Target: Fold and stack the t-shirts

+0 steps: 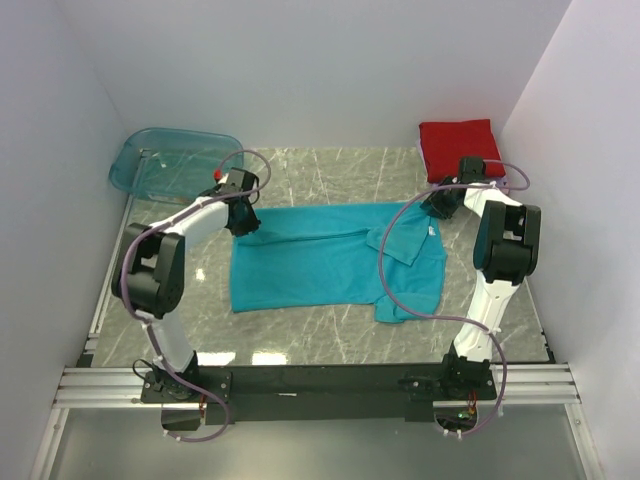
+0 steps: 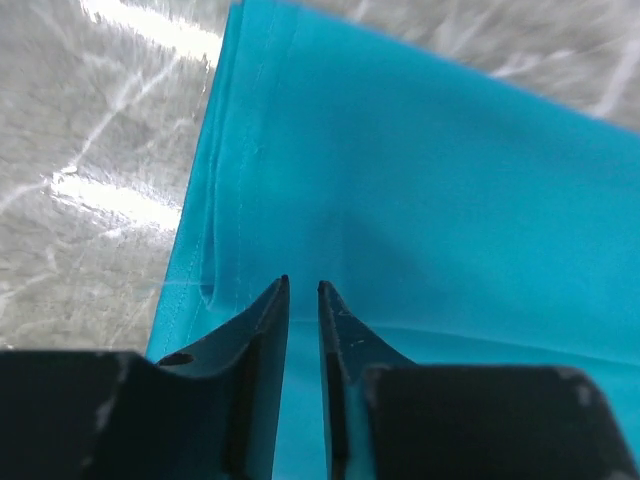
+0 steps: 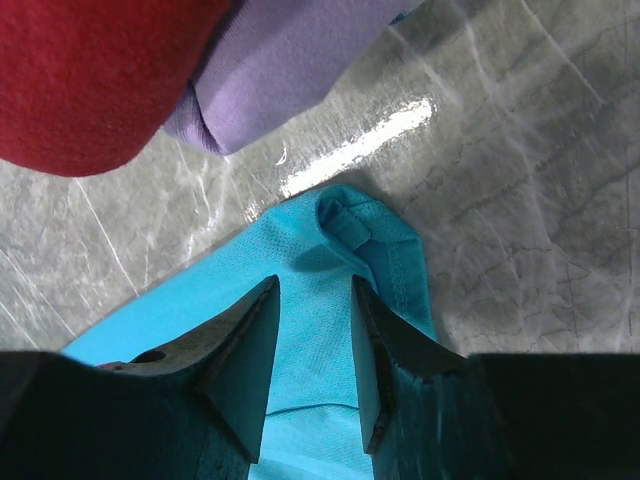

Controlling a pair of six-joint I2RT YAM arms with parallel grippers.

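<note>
Lying flat in the middle of the table [image 1: 330,172] is the teal t-shirt [image 1: 320,265], with its length running from the left edge toward the right edge. Its right part is less tidy: one sleeve is turned over onto the body and the cloth is bunched near the right edge.

The red t-shirt [image 1: 458,146] sits folded in a square in the far right corner. In the right wrist view a lilac t-shirt [image 3: 290,60] is seen directly under it, also folded, and both are just beside the far right tip of the teal one, not touching it.

The left gripper [image 2: 303,287] is down on the far left part of the teal t-shirt, close to the hem. Its fingers stand almost pressed together, with only a thin slit between them. No cloth is caught there.

The right gripper [image 3: 313,282] is low over the far right tip of the teal t-shirt. Its fingers are spread a little, with teal cloth showing between them, and they do not pinch anything.

A see-through bluish tub [image 1: 172,160] stands in the far left corner, close to the far left corner of the teal t-shirt.
</note>
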